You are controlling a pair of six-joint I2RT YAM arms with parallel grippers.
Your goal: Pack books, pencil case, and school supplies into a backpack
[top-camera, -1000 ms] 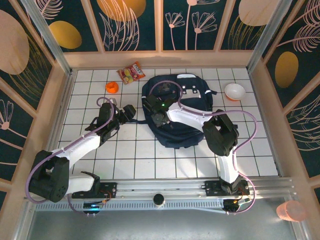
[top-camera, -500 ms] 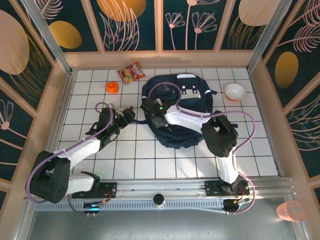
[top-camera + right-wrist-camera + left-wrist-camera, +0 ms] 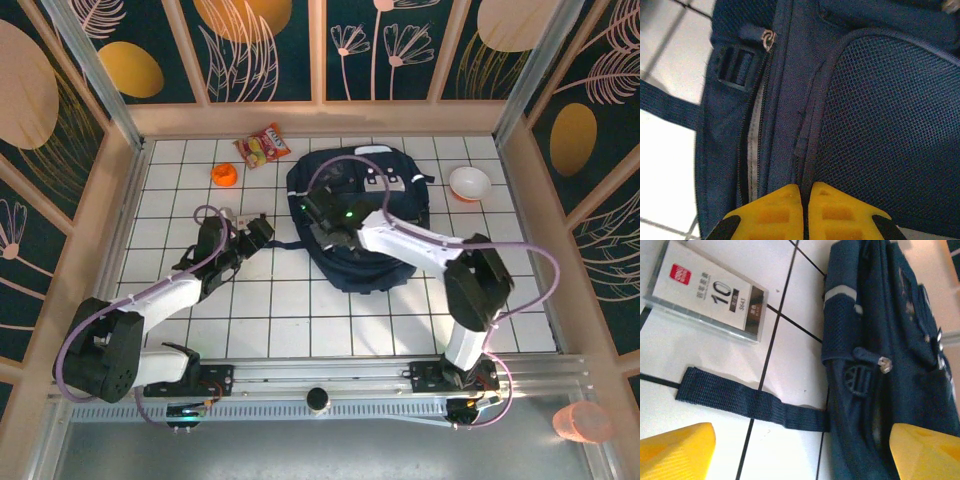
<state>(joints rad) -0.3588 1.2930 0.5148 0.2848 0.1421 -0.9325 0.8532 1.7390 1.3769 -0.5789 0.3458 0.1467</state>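
Backpack [image 3: 375, 215] sits in the middle of the top view, flat on the white tiled counter [image 3: 300, 310]. Its main zipper looks partly open along the stretch the right wrist cam sees.

Right gripper [image 3: 804, 189] has its jaws squeezed together on a thin ridge of fabric beside the mesh pocket [image 3: 890, 125]. 1 tug could slip off that seam, or drag the whole bag sideways instead of opening anything.

Left gripper [image 3: 802, 432] has its jaws wide and empty, hanging over the loose strap [image 3: 750, 402] in the lower left of its view (easy to snag that by mistake).

Pencil case [image 3: 705, 297], upper left there, lies on the tiles outside the bag.

The zipper pull [image 3: 883, 363] is tiny and nobody's holding it. I'd guess that's the miss waiting to happen.
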